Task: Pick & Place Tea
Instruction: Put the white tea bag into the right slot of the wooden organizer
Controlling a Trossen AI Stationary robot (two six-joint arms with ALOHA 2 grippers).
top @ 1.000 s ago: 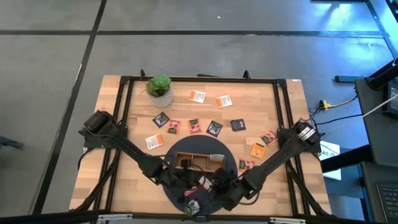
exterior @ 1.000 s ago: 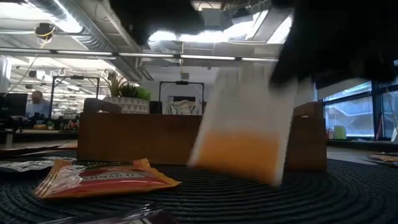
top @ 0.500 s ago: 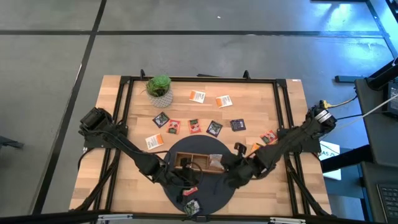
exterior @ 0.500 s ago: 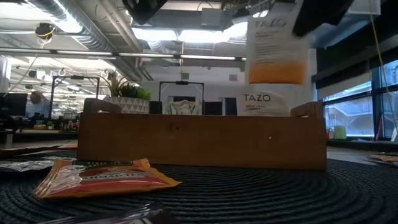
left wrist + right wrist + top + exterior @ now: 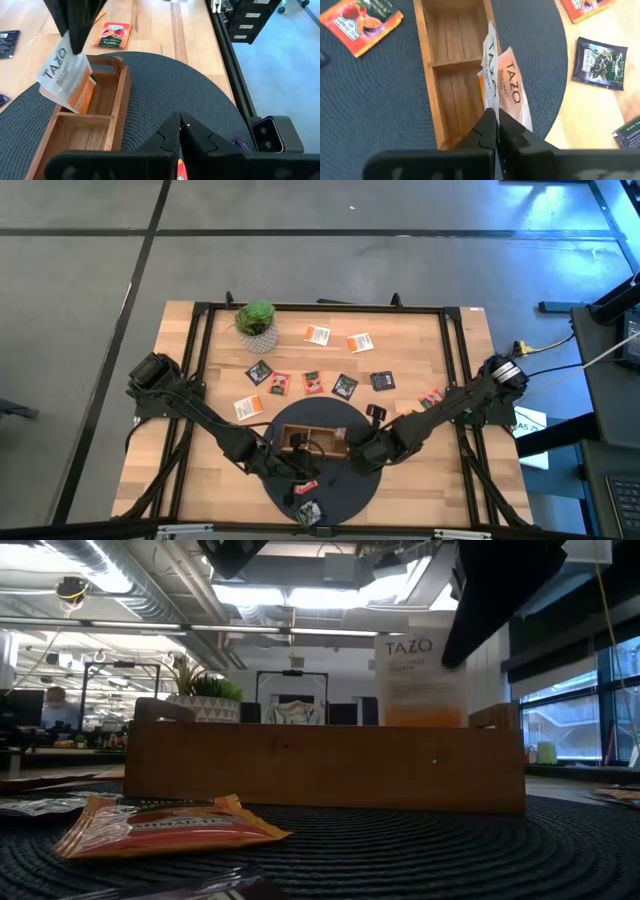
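Tray (image 5: 312,439) is sitting on the round dark mat (image 5: 285,490) near my edge of the table (image 5: 450,355), a brown wooden box split into three parts. I am seeing the right gripper (image 5: 492,116) hanging over the tray's end compartment, its fingers pressed together and pinching a white-orange packet (image 5: 490,70) by its edge, so the packet is dangling upright above that part. In the right wrist view a second white-orange packet (image 5: 514,95) is already leaning inside the same end compartment, just beside the held one. The middle and far compartments are showing bare wood there. In the low view the held packet (image 5: 421,675) is standing out above the tray's front wall (image 5: 300,765).

I am keeping the left gripper (image 5: 180,131) over the mat beside the tray, fingers pressed together; I cannot tell whether anything is between them. A red-orange packet (image 5: 160,825) is lying flat on the mat in front of the tray, and a darker one (image 5: 308,513) is lying at the mat's near rim.

More packets are lying scattered on the bare wood beyond the tray: two white-orange ones (image 5: 317,334) near the potted plant (image 5: 256,319), a row of dark and red ones (image 5: 345,386) in the middle, and one more (image 5: 431,397) to the right
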